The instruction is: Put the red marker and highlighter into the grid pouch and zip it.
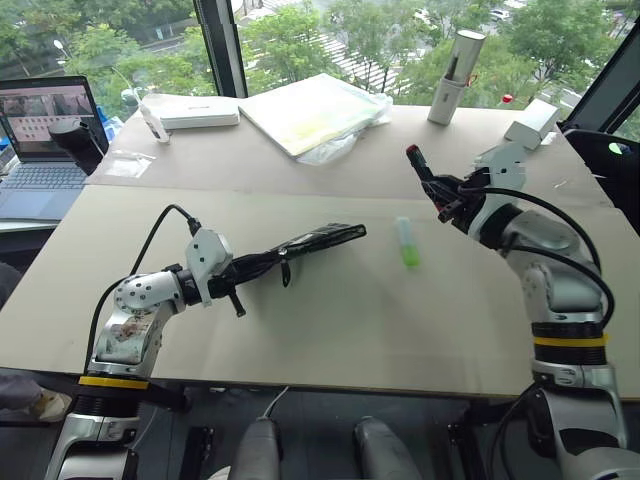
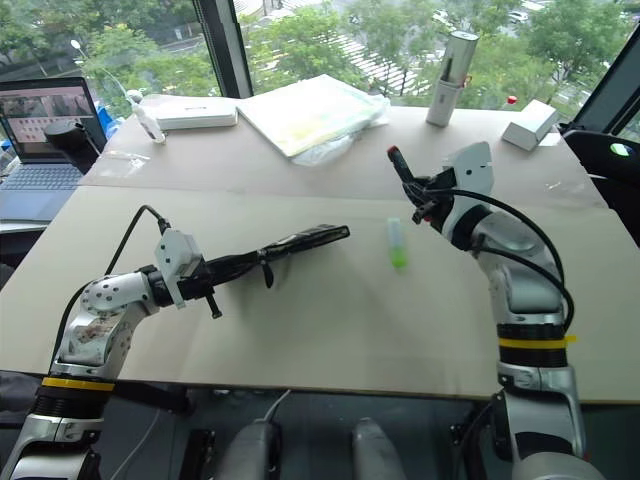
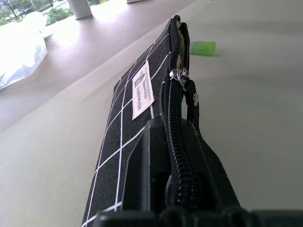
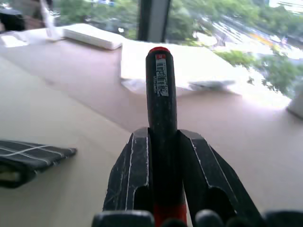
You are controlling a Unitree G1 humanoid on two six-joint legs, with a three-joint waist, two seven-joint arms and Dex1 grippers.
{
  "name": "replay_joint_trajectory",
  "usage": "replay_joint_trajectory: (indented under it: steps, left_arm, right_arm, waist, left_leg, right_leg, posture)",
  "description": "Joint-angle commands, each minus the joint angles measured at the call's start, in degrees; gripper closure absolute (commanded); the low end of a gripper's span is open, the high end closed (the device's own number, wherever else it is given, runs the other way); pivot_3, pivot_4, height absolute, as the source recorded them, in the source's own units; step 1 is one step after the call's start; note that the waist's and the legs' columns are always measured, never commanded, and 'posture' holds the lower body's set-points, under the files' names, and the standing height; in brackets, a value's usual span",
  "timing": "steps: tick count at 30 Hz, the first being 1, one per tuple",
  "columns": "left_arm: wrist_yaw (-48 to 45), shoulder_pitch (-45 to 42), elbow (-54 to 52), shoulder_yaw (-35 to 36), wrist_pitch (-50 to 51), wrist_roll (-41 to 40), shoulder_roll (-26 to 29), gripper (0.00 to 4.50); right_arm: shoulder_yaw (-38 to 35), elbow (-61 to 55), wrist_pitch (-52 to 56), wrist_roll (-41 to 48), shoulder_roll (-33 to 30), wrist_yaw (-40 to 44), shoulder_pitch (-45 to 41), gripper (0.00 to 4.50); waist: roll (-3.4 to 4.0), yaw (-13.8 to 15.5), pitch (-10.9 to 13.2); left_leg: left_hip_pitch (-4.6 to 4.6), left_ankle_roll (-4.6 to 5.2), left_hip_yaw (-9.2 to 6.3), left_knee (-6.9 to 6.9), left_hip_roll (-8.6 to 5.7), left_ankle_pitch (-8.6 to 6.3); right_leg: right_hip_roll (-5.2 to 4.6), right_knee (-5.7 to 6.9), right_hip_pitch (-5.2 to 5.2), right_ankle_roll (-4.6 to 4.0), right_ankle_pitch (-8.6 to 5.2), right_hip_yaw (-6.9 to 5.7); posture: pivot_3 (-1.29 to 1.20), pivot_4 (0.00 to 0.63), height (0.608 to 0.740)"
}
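Nearest to me, the left gripper [image 1: 250, 268] was pinched hard on one end of the grid pouch [image 1: 318, 240], holding it out edge-up just off the table [image 1: 300, 330], with the zipper side uppermost and the wrist strap dangling below; from the left wrist view the zipper looked run back part of the way, the mouth gaping a little toward the pouch's far end, though how wide I could not tell. Just beyond that free end, on the bare table and apart from it, lay the highlighter [image 1: 407, 242], untouched. Farther off from the pouch, and higher, the right gripper [image 1: 447, 193] had its two fingers [image 4: 130, 165] clamped around the red marker [image 4: 161, 123], the barrel jutting out past the fingertips and pointing up and toward the pouch side, clear of the table. I judged the step in hand to be the carrying of the marker to the pouch, the first of the two things to go in. The next move seemed to call for bringing the marker's tip round and down to the open mouth, lining it along the zipper slit, while the left side held steady; the slack fabric could fold shut and catch the tip.
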Motion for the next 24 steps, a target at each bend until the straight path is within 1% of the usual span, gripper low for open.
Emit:
replay_joint_trajectory:
  steps: [1, 3, 6, 11, 15, 19, 24]
  left_arm:
    - [-0.38, -0.40, -0.60, 0.90, -0.19, -0.94, 0.32, 4.50]
    - [-0.42, -0.37, -0.66, 0.77, -0.19, -0.89, 0.20, 4.50]
    - [-0.41, -0.41, -0.77, 0.47, -0.13, -0.86, -0.13, 4.50]
    - [-0.37, -0.73, -0.95, -0.15, 0.03, -0.74, -0.79, 4.50]
    - [-0.51, -0.86, -1.09, -0.71, 0.10, -0.57, -1.31, 4.50]
    - [-0.52, -0.82, -1.14, -1.01, 0.11, -0.54, -1.53, 4.50]
    - [-0.60, -0.58, -1.20, -1.27, 0.15, -0.52, -1.73, 4.50]
  right_arm:
    - [5.09, -2.56, -11.91, -3.61, -6.13, 12.37, 1.76, 4.03]
    - [8.40, -1.66, -18.26, -7.14, -9.02, 16.32, 2.23, 4.03]
    - [11.94, 0.10, -25.30, -11.71, -10.35, 18.27, 1.88, 4.03]
    - [16.15, 3.80, -32.29, -19.06, -8.42, 15.95, -0.08, 4.03]
    - [17.54, 5.67, -34.04, -22.19, -6.91, 14.41, -1.19, 4.03]
    - [17.12, 6.58, -34.31, -22.83, -6.22, 14.18, -2.37, 4.03]
    - [16.18, 6.72, -33.21, -21.39, -6.44, 15.27, -3.49, 4.03]
  waist:
    - [0.00, -0.05, 0.00]
    - [0.00, -0.18, 0.00]
    - [0.00, -0.25, 0.00]
    - [0.00, -0.26, 0.00]
    - [0.00, -0.18, 0.00]
    - [0.00, 0.11, 0.00]
    - [0.00, 0.06, 0.00]
  left_leg:
    - [0.00, 0.00, 0.00, 0.00, 0.00, 0.00]
    - [0.03, 0.00, 0.00, 0.00, 0.01, 0.00]
    - [0.03, 0.00, 0.01, 0.01, 0.01, 0.00]
    - [0.03, 0.00, 0.02, 0.00, 0.00, 0.00]
    - [0.03, -0.01, 0.01, 0.01, 0.00, 0.00]
    - [0.02, -0.02, 0.01, 0.03, -0.01, 0.01]
    - [0.03, -0.02, 0.01, 0.04, 0.00, 0.01]
  right_leg:
    - [0.00, 0.00, 0.00, 0.00, 0.00, 0.00]
    - [0.01, 0.02, 0.02, 0.00, 0.00, -0.01]
    - [0.02, 0.05, -0.03, 0.00, 0.00, 0.00]
    - [0.01, 0.06, -0.07, -0.01, 0.00, 0.01]
    - [0.01, 0.06, -0.06, -0.02, 0.00, 0.01]
    - [0.00, 0.06, -0.04, -0.03, 0.01, 0.01]
    - [0.00, 0.08, -0.03, -0.03, 0.01, 0.01]
  posture:
    - [0.00, 0.150, 0.739]
    - [0.00, 0.150, 0.739]
    - [0.00, 0.150, 0.739]
    - [0.00, 0.150, 0.739]
    - [0.00, 0.150, 0.739]
    - [0.00, 0.150, 0.739]
    - [0.00, 0.150, 0.739]
